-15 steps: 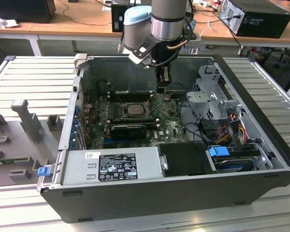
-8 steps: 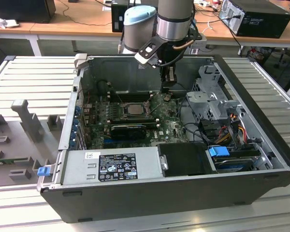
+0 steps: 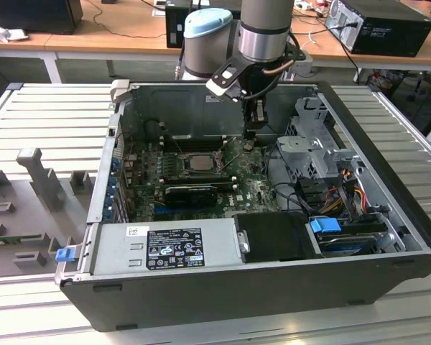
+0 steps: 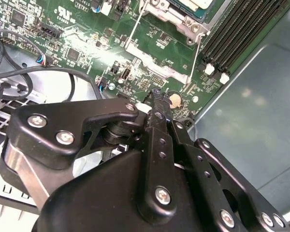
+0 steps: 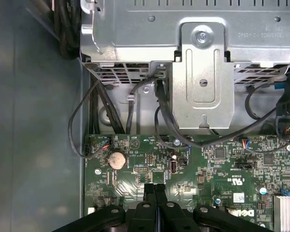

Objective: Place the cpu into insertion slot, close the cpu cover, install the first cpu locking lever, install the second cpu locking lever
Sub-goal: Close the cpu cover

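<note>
Tool (image 5: 154,187) narrow, tips together, over the motherboard (image 5: 222,166); cpu (image 3: 199,162) in the exterior view.

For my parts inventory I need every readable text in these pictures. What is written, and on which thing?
Power supply label: print too small to read.
White markings on the green circuit board: too small to read.
Stamped characters on the metal drive cage: blurred.
Nothing can be quoted.

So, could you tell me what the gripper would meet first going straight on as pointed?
The gripper would probably meet the green circuit board, beside the round coin cell; depth is unclear.
</note>
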### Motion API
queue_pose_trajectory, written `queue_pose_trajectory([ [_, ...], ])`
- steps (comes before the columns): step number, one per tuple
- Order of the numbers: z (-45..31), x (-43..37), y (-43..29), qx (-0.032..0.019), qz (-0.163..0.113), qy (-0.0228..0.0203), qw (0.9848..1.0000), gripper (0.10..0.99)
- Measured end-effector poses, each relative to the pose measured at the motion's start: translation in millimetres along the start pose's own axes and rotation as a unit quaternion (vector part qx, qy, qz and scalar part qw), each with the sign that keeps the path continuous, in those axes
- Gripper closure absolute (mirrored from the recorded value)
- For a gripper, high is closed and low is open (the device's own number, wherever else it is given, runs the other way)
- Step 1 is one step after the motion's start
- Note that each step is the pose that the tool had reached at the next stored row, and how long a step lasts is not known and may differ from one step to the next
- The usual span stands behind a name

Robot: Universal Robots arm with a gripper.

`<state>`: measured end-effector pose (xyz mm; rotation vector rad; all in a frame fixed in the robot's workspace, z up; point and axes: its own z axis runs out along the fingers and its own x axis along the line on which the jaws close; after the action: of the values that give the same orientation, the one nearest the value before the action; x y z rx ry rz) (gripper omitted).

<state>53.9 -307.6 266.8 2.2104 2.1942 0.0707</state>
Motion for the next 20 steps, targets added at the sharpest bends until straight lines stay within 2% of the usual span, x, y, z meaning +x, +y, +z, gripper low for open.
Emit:
queue_pose_trajectory([
  [9, 3.5, -0.8, 0.8, 0.0, 0.0, 0.0001, 1.0, 0.98],
  [13, 8.3, -1.9, 0.6, 0.0, 0.0, 0.0, 1.0, 0.98],
  [16, 12.1, -7.7, 0.4, 0.0, 0.0, 0.0002, 1.0, 0.98],
  [20, 14.4, -9.7, 0.2, 0.0, 0.0, 0.0005, 1.0, 0.98],
])
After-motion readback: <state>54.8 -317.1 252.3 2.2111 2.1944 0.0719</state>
